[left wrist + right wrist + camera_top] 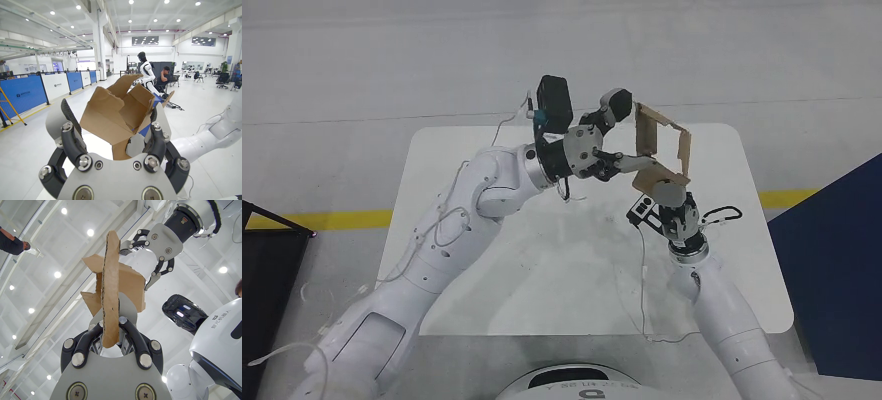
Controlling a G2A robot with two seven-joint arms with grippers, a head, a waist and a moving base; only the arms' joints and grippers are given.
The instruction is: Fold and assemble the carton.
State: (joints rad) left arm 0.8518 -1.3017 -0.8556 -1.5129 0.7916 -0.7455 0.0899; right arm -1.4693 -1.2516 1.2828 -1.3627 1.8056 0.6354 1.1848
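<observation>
A brown cardboard carton (663, 146), partly folded with loose flaps, is held in the air over the far right of the white table (542, 290). My left gripper (630, 130) is at the carton's left side, fingers spread wide. In the left wrist view the carton (113, 115) sits between the two pads, and the gripper (110, 108) is open around it. My right gripper (670, 192) is below the carton, shut on a bottom flap. The right wrist view shows that flap (111, 291) edge-on, pinched in the right gripper (111, 322), with the left gripper (135, 269) beyond it.
A small black device (644, 210) with a thin cable is mounted on my right wrist, above the table. A dark blue panel (842, 240) stands off the table's right edge. The near and left parts of the tabletop are bare.
</observation>
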